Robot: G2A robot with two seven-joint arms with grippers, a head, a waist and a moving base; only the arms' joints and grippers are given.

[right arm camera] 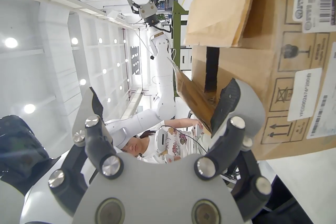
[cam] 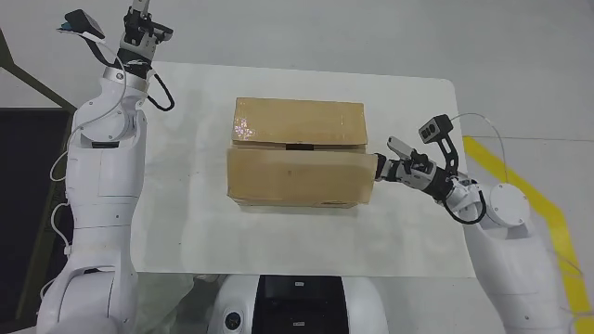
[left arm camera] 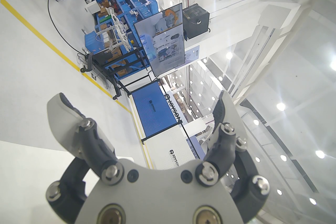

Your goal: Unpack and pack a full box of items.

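A brown cardboard box [cam: 297,153] lies in the middle of the white table [cam: 186,204], its two long top flaps folded partly shut with a dark slit between them. My right gripper [cam: 382,165] is open at the box's right end. In the right wrist view the box [right arm camera: 262,64] carries labels, and the near long flap [right arm camera: 194,96] sticks out between the fingers of the right gripper [right arm camera: 161,89], close against one pad [right arm camera: 225,104]. My left gripper [cam: 139,5] is held high beyond the table's far left corner, open and holding nothing [left arm camera: 141,99]. It also appears far off [right arm camera: 145,5].
Bare table lies left of the box and along its near side. The table's right edge [cam: 459,176] is close behind my right gripper. A yellow floor line [cam: 520,186] runs to the right of the table.
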